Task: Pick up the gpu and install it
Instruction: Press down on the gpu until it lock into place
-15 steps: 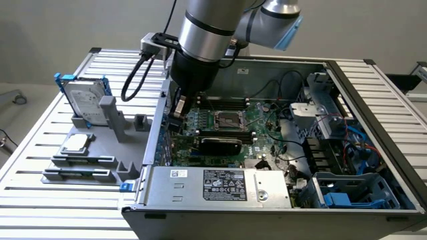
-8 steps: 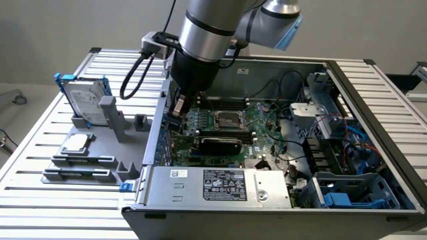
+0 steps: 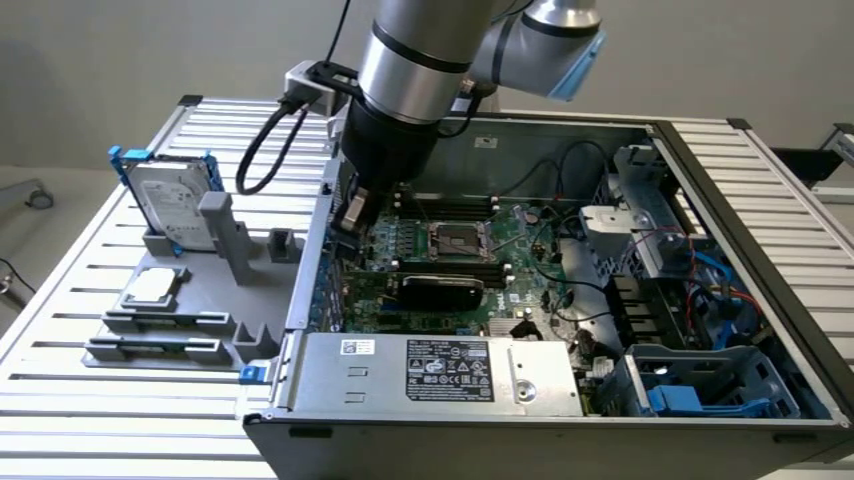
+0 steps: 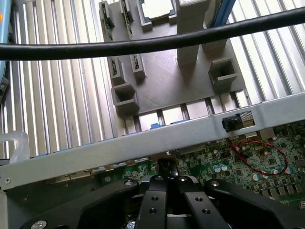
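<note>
Pincer closed inside the open computer case, empty.
The pincer is hanging with its fingers pressed together over the motherboard, near the case wall on the exterior view's left. The gpu is sitting on the motherboard toward the power supply, lying lengthwise across the case.

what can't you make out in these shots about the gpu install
- Exterior view: whether the gpu is fully seated in the motherboard; its lower edge is too small to judge.
- Wrist view: the gripper is cut off by the frame edge.
</note>
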Robot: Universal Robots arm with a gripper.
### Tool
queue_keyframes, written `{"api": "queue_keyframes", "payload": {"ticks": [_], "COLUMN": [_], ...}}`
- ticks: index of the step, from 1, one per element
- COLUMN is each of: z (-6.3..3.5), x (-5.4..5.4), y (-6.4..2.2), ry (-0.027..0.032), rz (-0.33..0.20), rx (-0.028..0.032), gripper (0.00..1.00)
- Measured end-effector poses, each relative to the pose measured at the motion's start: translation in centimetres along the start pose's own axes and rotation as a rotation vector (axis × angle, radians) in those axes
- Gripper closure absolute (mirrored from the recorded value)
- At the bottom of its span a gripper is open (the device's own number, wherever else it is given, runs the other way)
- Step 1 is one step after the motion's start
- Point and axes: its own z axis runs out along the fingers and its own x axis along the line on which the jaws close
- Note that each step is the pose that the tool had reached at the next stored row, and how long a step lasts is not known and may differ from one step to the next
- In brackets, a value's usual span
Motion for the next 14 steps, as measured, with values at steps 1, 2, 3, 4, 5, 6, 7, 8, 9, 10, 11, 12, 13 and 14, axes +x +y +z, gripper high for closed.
{"api": "queue_keyframes", "payload": {"ticks": [1, 2, 3, 4, 5, 6, 7, 8, 9, 10, 11, 12, 13, 14], "z": [0.00, 0.00, 0.00, -0.01, -0.01, -0.02, -0.04, -0.06, -0.08, -0.11, -0.13, -0.13, -0.13, -0.12], "x": [0.00, -0.01, -0.02, -0.02, -0.03, -0.04, -0.05, -0.08, -0.10, -0.10, -0.11, -0.11, -0.11, -0.10], "y": [-0.01, -0.01, -0.02, -0.04, -0.06, -0.11, -0.17, -0.24, -0.32, -0.37, -0.38, -0.38, -0.38, -0.39], "ry": [-0.0017, -0.0036, -0.0053, -0.0066, -0.0076, -0.0081, -0.0079, -0.0074, -0.0065, -0.0052, -0.0040, -0.0022, -0.0001, 0.0021], "rz": [0.007, 0.014, 0.020, 0.026, 0.031, 0.035, 0.038, 0.040, 0.043, 0.045, 0.047, 0.047, 0.048, 0.048], "rx": [-0.0013, -0.0027, -0.0041, -0.0054, -0.0068, -0.0081, -0.0096, -0.0114, -0.0133, -0.0153, -0.0173, -0.0200, -0.0228, -0.0253], "gripper": [0.89, 0.89, 0.89, 0.89, 0.89, 0.89, 0.89, 0.89, 0.89, 0.89, 0.89, 0.89, 0.89, 0.89]}}
